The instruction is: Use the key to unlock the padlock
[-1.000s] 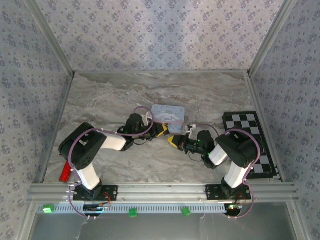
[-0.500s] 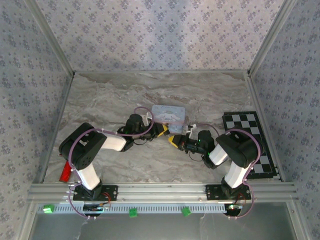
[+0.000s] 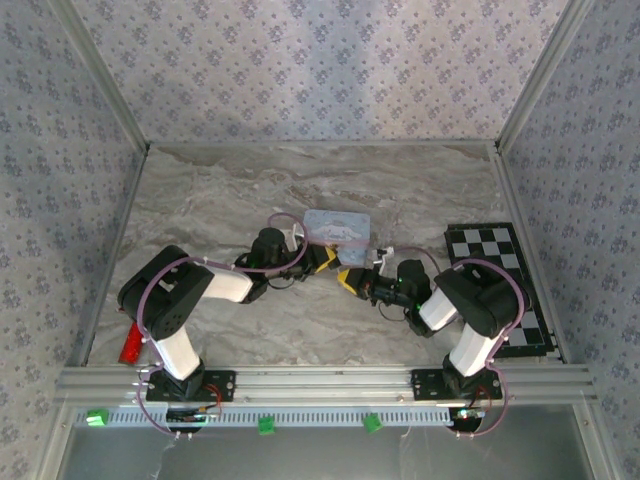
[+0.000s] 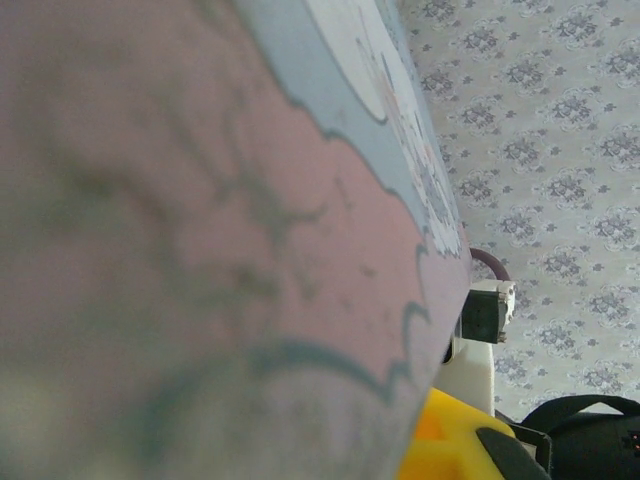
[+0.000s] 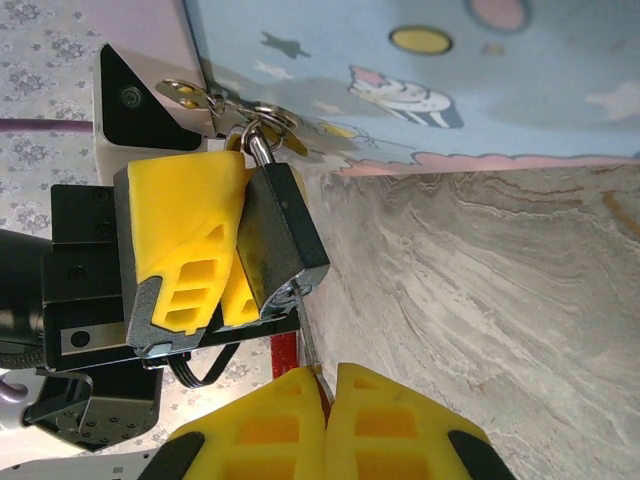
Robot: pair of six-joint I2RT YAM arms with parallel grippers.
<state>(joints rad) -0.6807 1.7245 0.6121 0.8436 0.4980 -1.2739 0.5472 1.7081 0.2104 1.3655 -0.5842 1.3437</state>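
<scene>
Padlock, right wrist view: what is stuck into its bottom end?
A thin key runs from the shut right gripper up into the bottom of the padlock. Its tip is hidden inside the lock body, and its head is covered by that gripper.

Cartoon-print blue box [image 3: 337,227], checkerboard mat [image 3: 488,248], red block [image 3: 130,343]

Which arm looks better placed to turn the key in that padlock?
The right arm: the right pincer grips the key, whose tip meets the padlock from below; the left pincer only clamps the padlock.
</scene>
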